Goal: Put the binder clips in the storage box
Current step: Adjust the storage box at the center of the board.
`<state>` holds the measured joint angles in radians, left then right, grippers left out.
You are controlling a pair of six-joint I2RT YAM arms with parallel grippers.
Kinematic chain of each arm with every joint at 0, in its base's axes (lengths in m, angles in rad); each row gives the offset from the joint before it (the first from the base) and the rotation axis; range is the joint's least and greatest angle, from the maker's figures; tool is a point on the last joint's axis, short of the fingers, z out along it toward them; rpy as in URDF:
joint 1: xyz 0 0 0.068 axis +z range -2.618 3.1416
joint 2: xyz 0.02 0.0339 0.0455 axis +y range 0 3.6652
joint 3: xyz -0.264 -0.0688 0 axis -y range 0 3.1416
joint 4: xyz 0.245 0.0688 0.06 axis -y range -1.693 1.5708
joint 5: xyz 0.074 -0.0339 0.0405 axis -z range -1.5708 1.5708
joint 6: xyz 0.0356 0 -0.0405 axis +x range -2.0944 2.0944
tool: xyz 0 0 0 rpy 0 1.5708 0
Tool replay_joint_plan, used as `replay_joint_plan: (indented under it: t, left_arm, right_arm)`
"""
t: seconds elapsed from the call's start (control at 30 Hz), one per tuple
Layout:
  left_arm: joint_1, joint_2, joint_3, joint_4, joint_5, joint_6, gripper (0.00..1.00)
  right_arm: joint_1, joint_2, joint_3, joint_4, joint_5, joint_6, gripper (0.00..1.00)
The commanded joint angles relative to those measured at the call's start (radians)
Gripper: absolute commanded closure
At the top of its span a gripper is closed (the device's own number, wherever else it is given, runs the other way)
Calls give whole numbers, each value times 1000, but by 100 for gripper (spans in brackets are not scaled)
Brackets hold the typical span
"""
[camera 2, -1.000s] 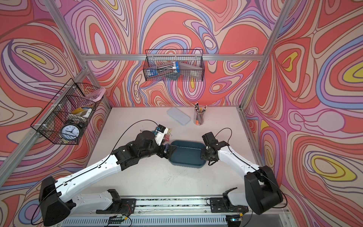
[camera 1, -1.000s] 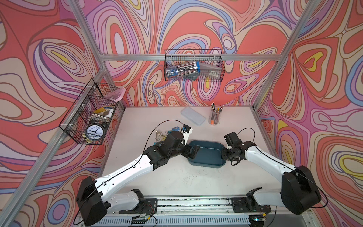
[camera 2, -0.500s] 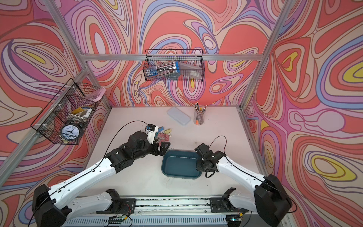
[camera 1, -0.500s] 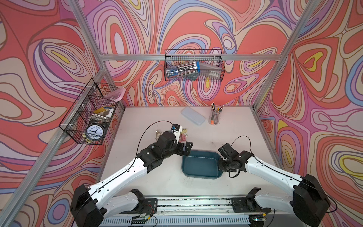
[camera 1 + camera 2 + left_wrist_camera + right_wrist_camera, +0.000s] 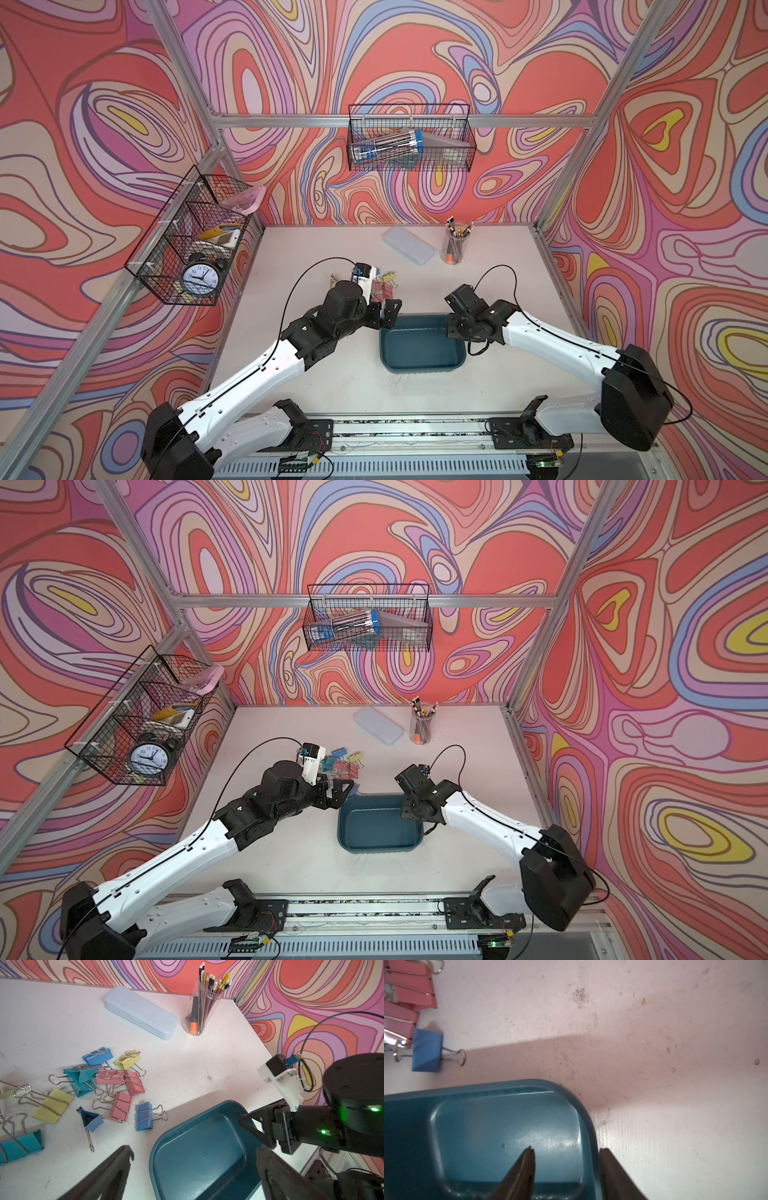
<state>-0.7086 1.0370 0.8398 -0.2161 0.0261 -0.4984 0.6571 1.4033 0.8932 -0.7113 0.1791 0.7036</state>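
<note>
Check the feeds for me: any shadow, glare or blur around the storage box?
Right wrist view: a broad shadow bands the table beyond the storage box, glare streaks its floor, and the right pincer is blurred. Left wrist view: binder clips sharp; left pincer dark and soft. In both top views: evenly lit and sharp.

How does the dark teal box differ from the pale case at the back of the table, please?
The box is dark teal; the case is pale blue. The box is an open, empty tray; the case is shut. The box lies near the front, the open right gripper astride its wall; the case lies at the back beside the pencil cup. Both are rectangular with rounded corners.
</note>
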Motion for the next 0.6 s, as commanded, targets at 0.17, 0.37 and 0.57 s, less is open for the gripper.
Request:
replay_joint_plan:
  t: [0.17, 0.37, 0.57]
  left_arm:
    - [12, -59, -32, -18, 2, -11, 1]
    - [21, -78, -16, -94, -99, -70, 1]
    - [93, -91, -10, -223, -181, -158, 1]
  right_arm:
    - [6, -31, 73, -132, 169, -52, 20]
    - [6, -72, 204, -34, 16, 30, 34]
    - [48, 185, 312, 220, -199, 150, 40]
